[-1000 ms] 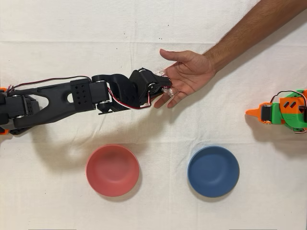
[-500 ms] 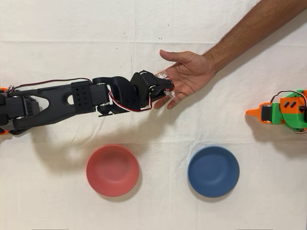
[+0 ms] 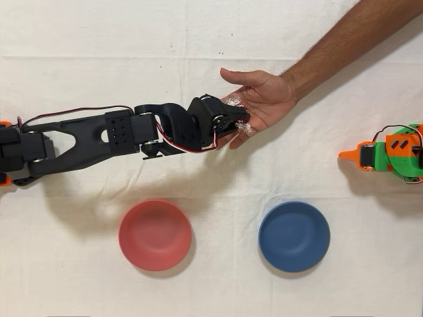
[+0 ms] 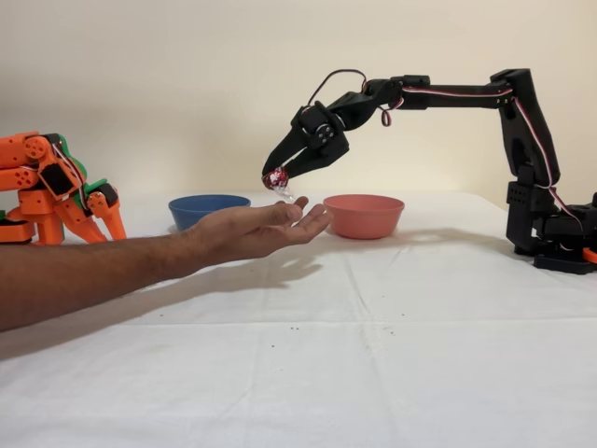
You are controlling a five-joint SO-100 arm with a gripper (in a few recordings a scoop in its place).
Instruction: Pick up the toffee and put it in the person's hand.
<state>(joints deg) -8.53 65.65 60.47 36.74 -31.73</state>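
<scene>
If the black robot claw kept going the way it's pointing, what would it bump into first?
Most likely the person's hand. The gripper points down and forward, holding the toffee just above the open palm, so the candy would touch the palm or fingers first.

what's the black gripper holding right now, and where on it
The gripper pinches the toffee by its red middle at the fingertips, just above the person's hand; one clear twisted end hangs below.

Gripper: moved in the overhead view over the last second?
Yes. The gripper, shut on the toffee, has shifted right in the overhead view, further over the person's hand; the red bowl and blue bowl stayed put.
</scene>
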